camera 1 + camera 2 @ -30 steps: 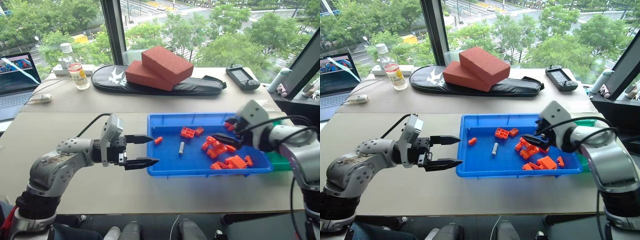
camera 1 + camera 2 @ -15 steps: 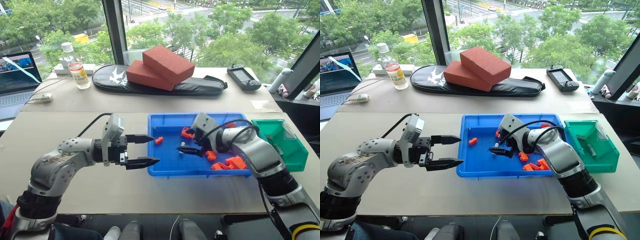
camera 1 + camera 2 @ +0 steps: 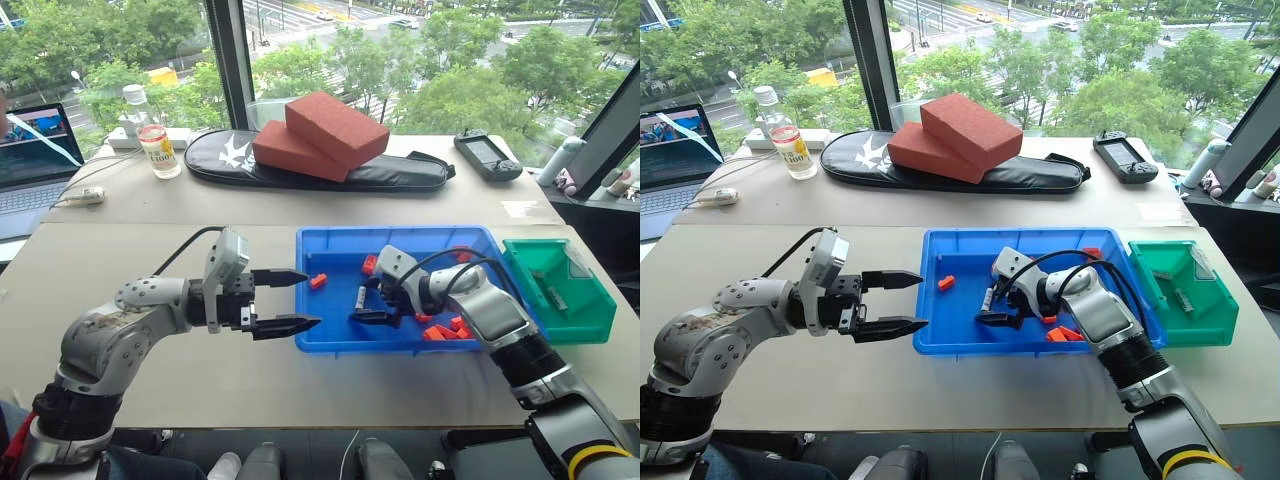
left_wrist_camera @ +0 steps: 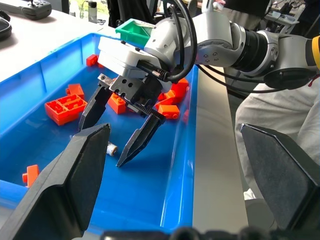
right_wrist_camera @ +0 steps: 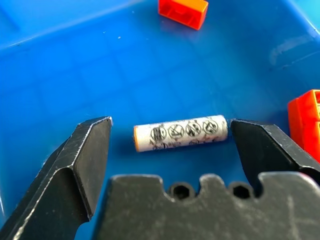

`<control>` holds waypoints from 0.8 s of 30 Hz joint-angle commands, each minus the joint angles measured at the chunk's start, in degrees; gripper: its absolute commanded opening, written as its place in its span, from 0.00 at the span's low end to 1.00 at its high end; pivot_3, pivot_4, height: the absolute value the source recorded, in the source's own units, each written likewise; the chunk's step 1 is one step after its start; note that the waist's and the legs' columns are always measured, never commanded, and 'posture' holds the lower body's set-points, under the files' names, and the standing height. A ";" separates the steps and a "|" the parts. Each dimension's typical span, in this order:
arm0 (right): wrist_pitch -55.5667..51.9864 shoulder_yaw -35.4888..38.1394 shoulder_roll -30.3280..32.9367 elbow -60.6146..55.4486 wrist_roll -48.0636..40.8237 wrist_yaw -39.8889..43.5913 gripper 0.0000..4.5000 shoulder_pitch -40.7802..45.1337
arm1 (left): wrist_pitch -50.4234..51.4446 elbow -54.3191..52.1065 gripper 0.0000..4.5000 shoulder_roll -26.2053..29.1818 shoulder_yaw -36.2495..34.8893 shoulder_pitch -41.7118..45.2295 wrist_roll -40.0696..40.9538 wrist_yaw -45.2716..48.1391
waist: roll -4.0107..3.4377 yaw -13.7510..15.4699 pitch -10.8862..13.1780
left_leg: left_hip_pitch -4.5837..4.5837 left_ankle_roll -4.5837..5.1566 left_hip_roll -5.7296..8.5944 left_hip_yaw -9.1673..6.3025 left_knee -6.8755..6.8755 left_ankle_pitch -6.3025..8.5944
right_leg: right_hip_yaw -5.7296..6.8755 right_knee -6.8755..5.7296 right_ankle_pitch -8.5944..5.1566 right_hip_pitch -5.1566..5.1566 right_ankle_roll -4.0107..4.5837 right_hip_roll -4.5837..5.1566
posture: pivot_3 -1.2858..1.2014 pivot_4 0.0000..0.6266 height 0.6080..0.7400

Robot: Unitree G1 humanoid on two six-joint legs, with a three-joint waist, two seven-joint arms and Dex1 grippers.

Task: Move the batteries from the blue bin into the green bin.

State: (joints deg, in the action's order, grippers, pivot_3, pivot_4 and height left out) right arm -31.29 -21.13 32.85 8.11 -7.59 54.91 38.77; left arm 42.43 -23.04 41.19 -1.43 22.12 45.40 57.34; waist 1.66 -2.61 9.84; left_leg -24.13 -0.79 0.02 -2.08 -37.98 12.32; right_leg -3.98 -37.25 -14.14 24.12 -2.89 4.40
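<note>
The right claw (image 3: 992,304) reaches down into the blue bin (image 3: 950,332), released, its fingers spread to either side of a battery (image 5: 180,133) lying flat on the bin floor. The green bin (image 3: 1210,322) sits at the blue bin's 3 o'clock. The left claw (image 3: 902,301) hovers, released, at its 9 o'clock.

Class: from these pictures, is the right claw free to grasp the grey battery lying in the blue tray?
Probably yes: the right claw stands open astride the slim grey battery, with only bare blue tray between.
</note>
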 commanded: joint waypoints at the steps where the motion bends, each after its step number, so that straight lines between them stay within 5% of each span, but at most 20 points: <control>1: -0.19 1.08 -0.04 0.01 0.49 0.62 0.86 -0.08 | -0.11 -1.93 1.00 0.71 -1.94 -0.10 1.46 0.24 | 0.00 0.01 0.00 | 0.01 0.00 0.00 0.00 0.00 0.00 | 0.00 -0.01 0.00 -0.01 0.00 0.00 | 0.52 0.24 1.00; 6: -1.52 3.61 0.70 -4.01 -1.12 0.45 0.57 -0.89 | -0.17 -1.74 1.00 0.84 -1.96 -0.18 1.39 0.51 | 0.00 0.04 0.00 | 0.01 0.00 0.01 0.00 0.00 0.00 | 0.00 -0.02 0.00 0.00 0.00 0.01 | 0.52 0.24 1.00; 13: -10.03 24.81 1.99 -16.72 -10.65 -8.56 0.57 1.53 | -0.14 -1.89 1.00 0.82 -2.09 -0.45 1.43 0.45 | 0.00 0.16 0.01 | -0.04 0.00 0.02 -0.02 0.00 0.00 | -0.02 -0.11 0.00 0.07 0.00 0.02 | 0.52 0.24 1.00; 17: -13.26 39.16 4.24 -16.60 -10.26 -21.63 0.57 7.34 | -0.45 -1.54 1.00 0.78 -1.98 -0.59 1.06 0.61 | 0.00 0.27 0.01 | -0.04 0.00 0.03 0.00 0.00 0.00 | -0.01 -0.08 0.00 0.05 0.00 0.04 | 0.52 0.24 1.00; 24: -20.67 45.57 13.03 -14.63 0.28 -36.56 0.57 1.26 | -0.58 -1.02 1.00 0.20 -1.24 0.03 0.86 0.96 | 0.01 0.44 -0.01 | -0.05 0.00 0.02 0.04 0.04 0.01 | 0.00 0.04 0.00 0.00 0.00 0.04 | 0.52 0.24 1.00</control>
State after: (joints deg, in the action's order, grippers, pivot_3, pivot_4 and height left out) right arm -49.40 21.94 44.38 -6.83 -10.19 22.39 41.78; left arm 42.43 -23.01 41.22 -2.00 21.78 45.42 57.71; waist 1.67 -2.17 9.84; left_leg -24.18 -0.79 0.05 -2.03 -37.93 12.32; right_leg -3.99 -37.21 -14.15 24.12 -2.89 4.44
